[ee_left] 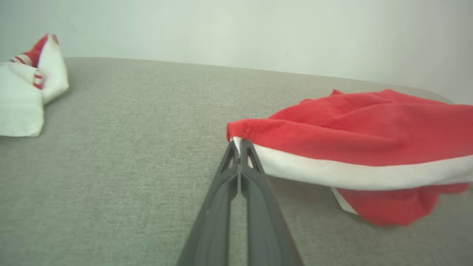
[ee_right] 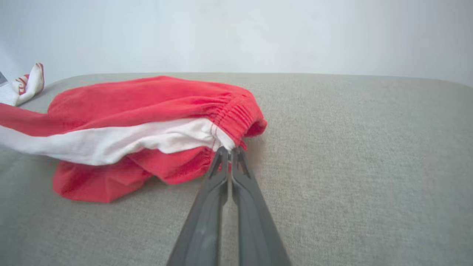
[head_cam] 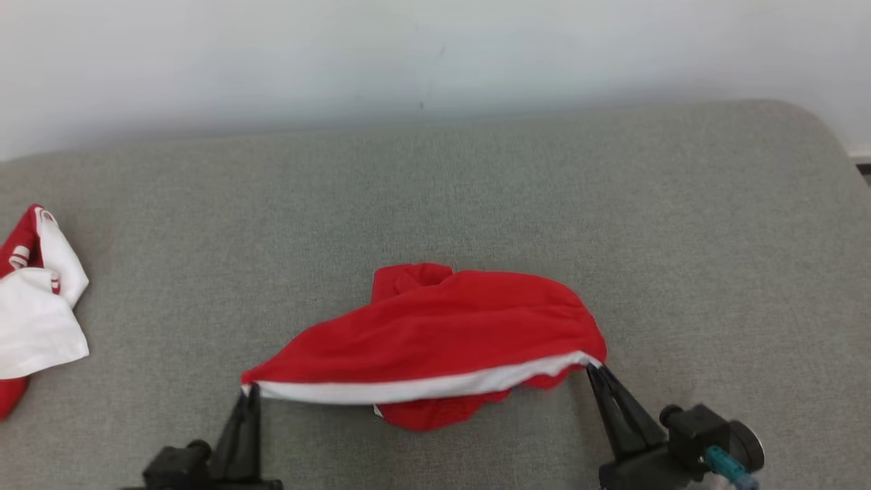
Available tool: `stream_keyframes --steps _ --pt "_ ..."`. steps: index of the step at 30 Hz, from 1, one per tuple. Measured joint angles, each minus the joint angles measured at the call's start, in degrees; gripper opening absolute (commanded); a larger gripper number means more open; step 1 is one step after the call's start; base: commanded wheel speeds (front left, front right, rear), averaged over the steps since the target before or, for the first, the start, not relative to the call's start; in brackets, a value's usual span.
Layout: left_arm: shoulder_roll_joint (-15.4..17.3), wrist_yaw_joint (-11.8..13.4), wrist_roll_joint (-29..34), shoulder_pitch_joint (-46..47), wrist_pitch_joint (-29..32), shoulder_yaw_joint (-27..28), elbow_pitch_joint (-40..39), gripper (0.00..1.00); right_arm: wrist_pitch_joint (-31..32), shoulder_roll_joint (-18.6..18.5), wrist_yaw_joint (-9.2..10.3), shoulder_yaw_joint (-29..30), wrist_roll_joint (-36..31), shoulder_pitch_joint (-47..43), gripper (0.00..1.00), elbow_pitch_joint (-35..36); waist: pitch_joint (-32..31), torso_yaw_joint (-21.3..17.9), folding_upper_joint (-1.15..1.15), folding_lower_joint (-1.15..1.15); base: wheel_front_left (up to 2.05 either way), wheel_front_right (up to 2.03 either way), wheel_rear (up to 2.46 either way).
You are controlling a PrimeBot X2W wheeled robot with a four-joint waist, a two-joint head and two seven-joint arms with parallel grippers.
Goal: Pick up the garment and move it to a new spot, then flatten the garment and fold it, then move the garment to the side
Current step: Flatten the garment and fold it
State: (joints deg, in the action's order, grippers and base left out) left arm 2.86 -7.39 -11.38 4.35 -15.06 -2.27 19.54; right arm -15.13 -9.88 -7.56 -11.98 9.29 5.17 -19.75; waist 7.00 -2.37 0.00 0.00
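At near-middle of grey padded surface point(head_cam: 476, 190): red garment point(head_cam: 435, 327), white band point(head_cam: 422, 388) along near edge, partly lifted, stretched. Clenched on band's left corner: left end effector point(head_cam: 250, 389); clenched on its right corner: right end effector point(head_cam: 593, 369). At surface's left edge: red-and-white cloth point(head_cam: 37, 306), well apart.

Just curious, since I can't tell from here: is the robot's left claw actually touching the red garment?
Touching. The left wrist view shows the left gripper shut on the white-edged corner of the red garment, with the cloth pinched between its fingertips.
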Motion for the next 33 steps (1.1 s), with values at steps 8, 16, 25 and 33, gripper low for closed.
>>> stream_keyframes --steps 8,16,25,33 --pt "4.11 -0.11 3.01 5.81 0.01 2.55 -7.94 0.0 0.01 -2.1 0.0 -2.81 2.36 7.04 0.0 5.77 -5.09 0.04 0.0 -0.01 0.0 0.0 0.0" --pt "14.68 -0.16 4.25 19.58 0.0 2.49 -12.24 0.0 0.0 -5.02 0.0 -3.74 7.04 19.29 0.0 9.54 -9.14 0.11 0.0 -0.01 0.0 0.0 0.0" --pt "23.27 -0.19 4.19 33.33 -0.05 -2.25 -8.56 0.0 -0.01 -8.49 0.0 -5.02 10.78 30.21 0.0 8.28 -9.5 1.36 0.0 -0.01 0.0 0.0 0.0" --pt "23.61 -0.18 1.83 40.57 -0.04 -8.67 0.31 0.0 1.13 -10.06 0.0 -9.45 12.92 40.15 0.0 0.51 -4.6 2.52 0.0 0.0 0.0 0.0 0.0"
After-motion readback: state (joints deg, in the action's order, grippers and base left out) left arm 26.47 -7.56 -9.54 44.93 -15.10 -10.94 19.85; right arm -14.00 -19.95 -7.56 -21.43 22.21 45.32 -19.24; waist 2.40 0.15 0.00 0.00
